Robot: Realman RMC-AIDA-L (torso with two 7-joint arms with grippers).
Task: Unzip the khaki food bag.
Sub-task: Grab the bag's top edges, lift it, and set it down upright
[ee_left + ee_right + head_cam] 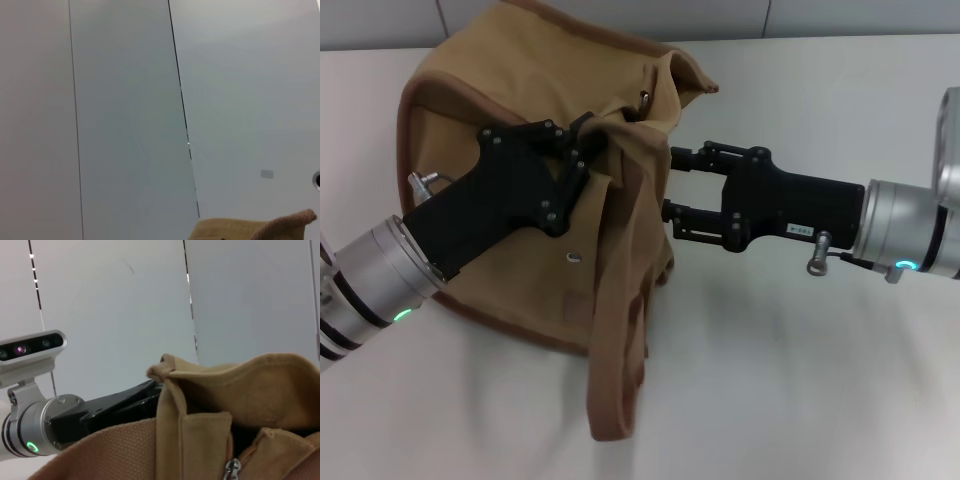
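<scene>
- The khaki food bag (500, 130) is seen on the white table (820, 380), towards the far left of the scene; it is slumped and crumpled, its darker brown piping traced along the left and near edges.
- One wide fabric handle (620, 340) is draped down the bag's front towards the near side, its end lying on the table; a metal snap (574, 257) is shown on the front face.
- The left gripper (588, 140) is reached in from the near left, the arm angled up and to the right across the bag's front; its jaws are clenched on a fold of canvas at the bag's top edge.
- The right gripper (668, 185) is stretched in almost level from the right, its two fingers pointed left against the bag's right side; they are wide open, with nothing held between them.
- In the right wrist view a metal zipper pull (231, 470) is seen hanging at the bag's top, with the left arm (45, 425) beyond the canvas.
</scene>
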